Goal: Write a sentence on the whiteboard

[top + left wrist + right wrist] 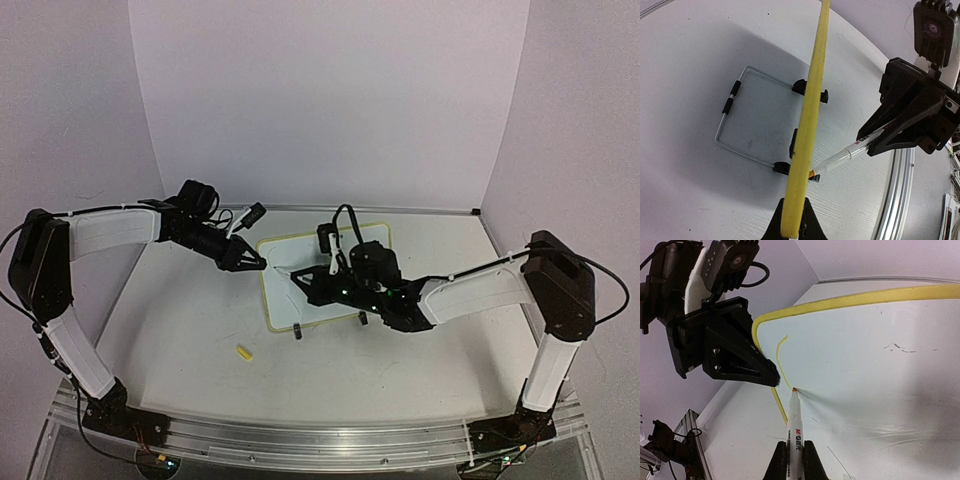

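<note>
Two pincers share the work — the left pincer clamped on the 9 o'clock edge of the whiteboard mid-surface, the right pincer clamped on a marker touching down beside one yellow stroke — so light, even pressure suits best.

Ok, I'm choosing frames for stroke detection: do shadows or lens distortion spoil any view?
Left wrist: the whiteboard throws a broad grey shadow on the table, whose rail bows. Right wrist: sharp, marker tip and yellow stroke clear, soft shading low on the board. Top external: even light, no glare.
</note>
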Action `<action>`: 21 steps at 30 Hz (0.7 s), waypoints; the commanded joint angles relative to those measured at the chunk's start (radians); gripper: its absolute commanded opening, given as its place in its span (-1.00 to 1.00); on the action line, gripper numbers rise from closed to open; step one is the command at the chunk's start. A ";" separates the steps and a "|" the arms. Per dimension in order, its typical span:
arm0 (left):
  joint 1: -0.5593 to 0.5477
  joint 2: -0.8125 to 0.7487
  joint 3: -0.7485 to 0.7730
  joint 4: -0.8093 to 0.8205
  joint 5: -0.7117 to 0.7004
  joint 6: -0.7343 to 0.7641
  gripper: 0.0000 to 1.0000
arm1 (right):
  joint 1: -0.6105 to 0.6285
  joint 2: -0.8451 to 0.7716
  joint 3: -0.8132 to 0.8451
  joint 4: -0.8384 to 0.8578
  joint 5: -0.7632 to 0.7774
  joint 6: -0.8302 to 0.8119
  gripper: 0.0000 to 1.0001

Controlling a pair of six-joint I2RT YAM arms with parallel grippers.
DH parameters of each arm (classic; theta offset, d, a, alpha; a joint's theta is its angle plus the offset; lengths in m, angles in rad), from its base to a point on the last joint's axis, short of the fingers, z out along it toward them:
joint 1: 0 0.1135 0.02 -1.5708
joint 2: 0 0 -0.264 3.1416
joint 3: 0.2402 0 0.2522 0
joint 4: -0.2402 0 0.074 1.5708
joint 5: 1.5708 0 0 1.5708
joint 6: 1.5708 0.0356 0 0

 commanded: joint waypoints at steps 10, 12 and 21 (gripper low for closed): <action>0.011 -0.036 -0.001 -0.020 -0.101 0.010 -1.00 | -0.004 -0.056 -0.014 0.012 0.040 -0.004 -1.00; 0.011 -0.038 -0.002 -0.020 -0.102 0.011 -1.00 | -0.005 -0.064 -0.020 0.023 0.018 -0.009 -1.00; 0.012 -0.039 -0.002 -0.021 -0.106 0.012 -1.00 | -0.003 -0.140 -0.066 0.062 -0.010 -0.011 -1.00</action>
